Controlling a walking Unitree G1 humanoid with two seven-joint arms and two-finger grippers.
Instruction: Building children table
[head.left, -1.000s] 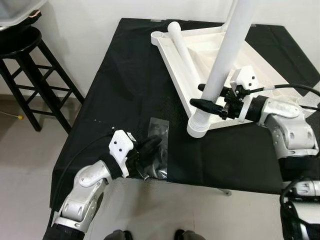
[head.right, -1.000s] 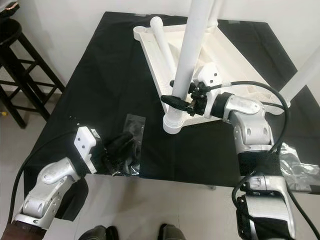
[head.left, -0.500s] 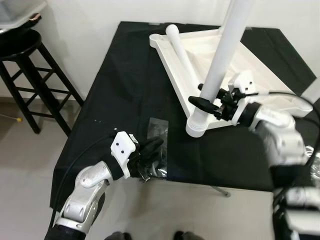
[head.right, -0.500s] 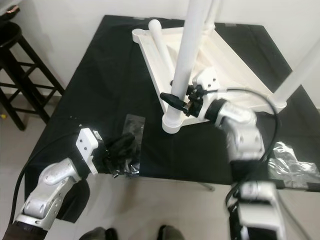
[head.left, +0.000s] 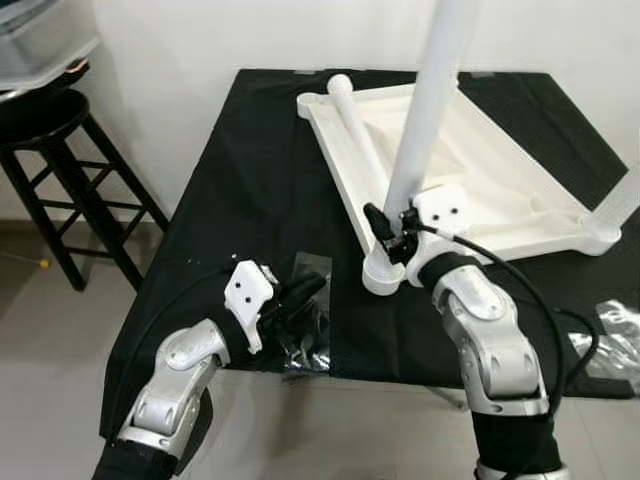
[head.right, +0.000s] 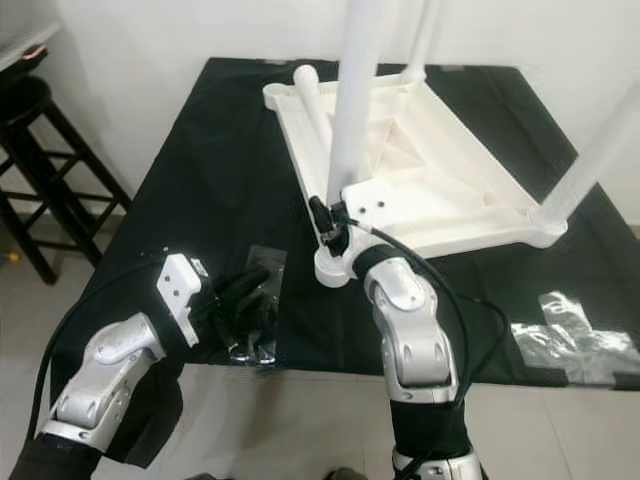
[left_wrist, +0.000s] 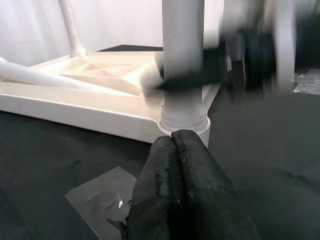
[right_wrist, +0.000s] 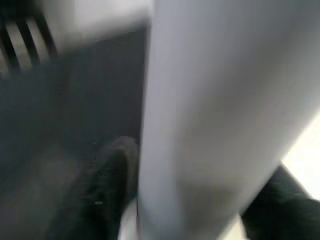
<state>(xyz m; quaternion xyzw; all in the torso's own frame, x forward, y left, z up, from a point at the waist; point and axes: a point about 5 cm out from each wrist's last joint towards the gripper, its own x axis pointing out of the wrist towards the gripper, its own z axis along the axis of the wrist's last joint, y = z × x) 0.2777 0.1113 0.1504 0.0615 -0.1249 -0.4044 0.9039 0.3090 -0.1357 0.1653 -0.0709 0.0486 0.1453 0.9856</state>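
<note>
The white children's table (head.left: 480, 170) is lying upside down on the black-draped tabletop (head.left: 240, 180), and the job looks roughly half done. The right pincer (head.left: 392, 232) is open around the near leg (head.left: 425, 110) low down, one black finger on either side of the tube, just above the corner socket (head.left: 378, 278) where that leg is standing upright. In the right wrist view the leg (right_wrist: 220, 110) is sitting squarely between the two dark fingers (right_wrist: 107, 190), but they are not closed on it. Whether the leg is fully seated or needs more twisting, the pictures are not showing. Beyond the right pincer, a second leg (head.right: 600, 150) is rising from the right-hand corner, and what looks like a third upright (head.right: 425, 40) is standing at the far corner. One loose leg (head.left: 358, 130) is lying flat along the far-left edge of the upturned top, ahead of the near leg, and that one seems to be the piece waiting its turn. Meanwhile the left pincer (head.left: 300, 300), fingers pressed together with nothing visibly caught between them, is resting over a clear plastic bag (head.left: 308, 330) at the near edge of the cloth, well short of the table. A black stool (head.left: 60, 170) is standing off beyond the left arm, and crumpled plastic wrap (head.right: 570, 335) is lying out past the right arm.
</note>
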